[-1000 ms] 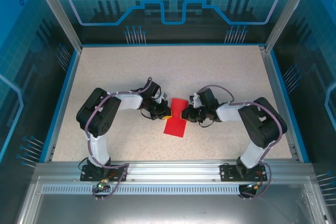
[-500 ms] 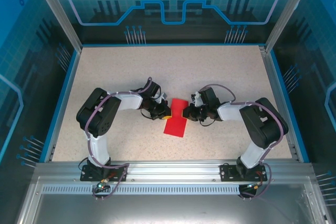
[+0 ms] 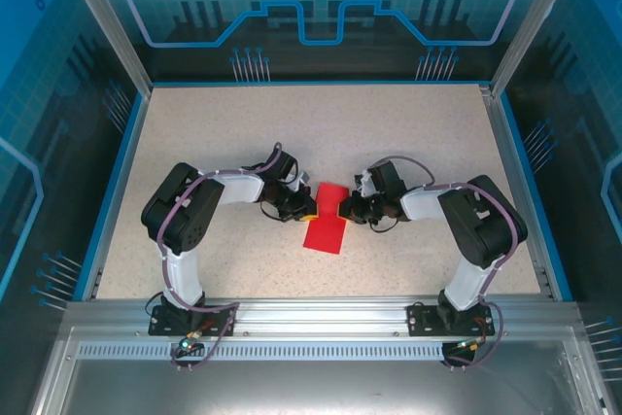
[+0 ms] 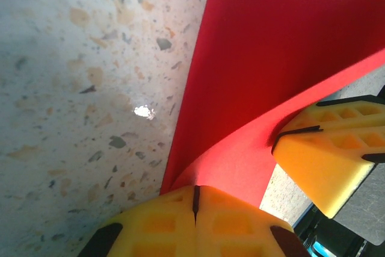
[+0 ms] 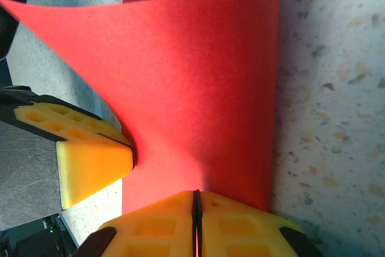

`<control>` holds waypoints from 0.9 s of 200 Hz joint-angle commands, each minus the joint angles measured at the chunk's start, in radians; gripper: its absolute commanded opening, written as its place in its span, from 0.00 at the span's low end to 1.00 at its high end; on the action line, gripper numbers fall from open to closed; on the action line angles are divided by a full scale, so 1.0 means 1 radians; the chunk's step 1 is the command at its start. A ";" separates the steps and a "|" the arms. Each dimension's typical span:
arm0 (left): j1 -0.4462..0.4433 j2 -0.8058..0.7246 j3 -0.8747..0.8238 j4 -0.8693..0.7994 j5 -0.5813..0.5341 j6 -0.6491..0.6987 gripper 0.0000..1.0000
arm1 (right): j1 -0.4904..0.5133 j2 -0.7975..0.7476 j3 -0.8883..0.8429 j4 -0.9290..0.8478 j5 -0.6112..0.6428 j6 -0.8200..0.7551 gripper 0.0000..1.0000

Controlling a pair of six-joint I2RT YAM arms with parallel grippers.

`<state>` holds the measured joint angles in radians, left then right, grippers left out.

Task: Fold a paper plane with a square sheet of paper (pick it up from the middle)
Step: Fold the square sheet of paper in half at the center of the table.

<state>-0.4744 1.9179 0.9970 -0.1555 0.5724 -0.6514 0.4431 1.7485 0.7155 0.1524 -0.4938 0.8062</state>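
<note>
On the speckled table (image 3: 194, 143), the left gripper (image 3: 304, 207) pinches the square sheet of paper (image 3: 326, 228) at its left edge, yellow pads (image 4: 156, 227) pressed together. The red sheet (lifted, curving between both arms) sits mid-table, and the right gripper (image 3: 343, 209) clamps its right edge.

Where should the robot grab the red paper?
Grip the red paper at its far end, which curls up off the table. Come from each side, as the left fingers and right fingers do now; the near end lies flat, offering no edge.
</note>
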 commanded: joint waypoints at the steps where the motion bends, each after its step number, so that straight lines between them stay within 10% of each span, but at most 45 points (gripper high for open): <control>1: -0.015 0.072 -0.063 -0.145 -0.128 0.019 0.00 | -0.012 -0.036 0.043 -0.036 0.008 -0.020 0.11; 180: -0.015 0.072 -0.057 -0.151 -0.131 0.023 0.00 | -0.074 0.083 0.129 -0.047 -0.034 -0.064 0.10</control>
<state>-0.4744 1.9179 0.9970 -0.1555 0.5720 -0.6479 0.3923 1.8000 0.8104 0.1242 -0.5095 0.7727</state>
